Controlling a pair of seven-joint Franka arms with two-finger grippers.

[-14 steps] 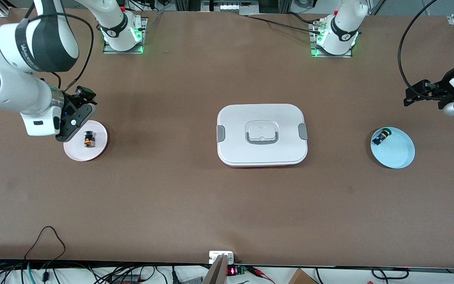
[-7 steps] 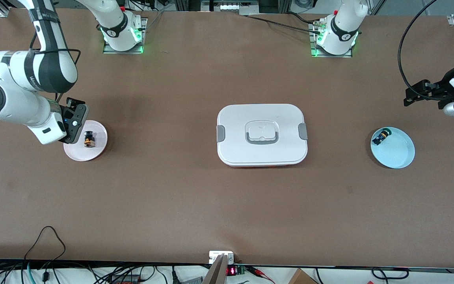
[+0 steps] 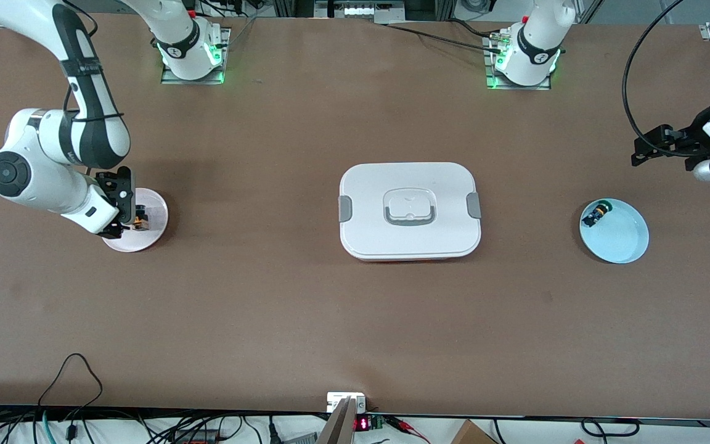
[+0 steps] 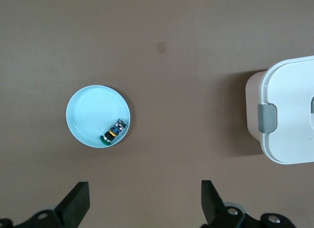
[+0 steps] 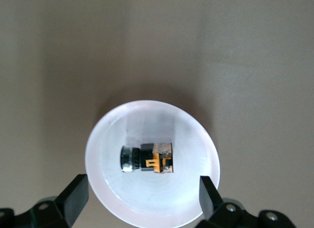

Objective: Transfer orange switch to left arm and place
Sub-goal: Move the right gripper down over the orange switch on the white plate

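The orange switch [image 5: 149, 158] lies on its side on the pink plate [image 5: 147, 201], a black cylinder with an orange band. My right gripper [image 5: 142, 198] is coming down open toward the plate, its fingers [image 5: 75, 196] still well above the plate's rim with the switch just ahead of them. In the front view the right gripper [image 3: 124, 213] partly covers the switch [image 3: 140, 217] on the pink plate [image 3: 148, 237]. The white box [image 3: 409, 209] stands mid-table. My left gripper [image 3: 654, 148] waits open in the air at the left arm's end of the table, holding nothing.
A light blue plate [image 3: 617, 237] holds a small black part with a green tip [image 3: 595, 214] at the left arm's end. The left wrist view shows that plate [image 4: 91, 108], the part [image 4: 114, 132] and the box's clip end [image 4: 289, 115].
The right arm has swung in and come down, bringing its open gripper from beside the pink plate to right over it. The left arm has not moved.
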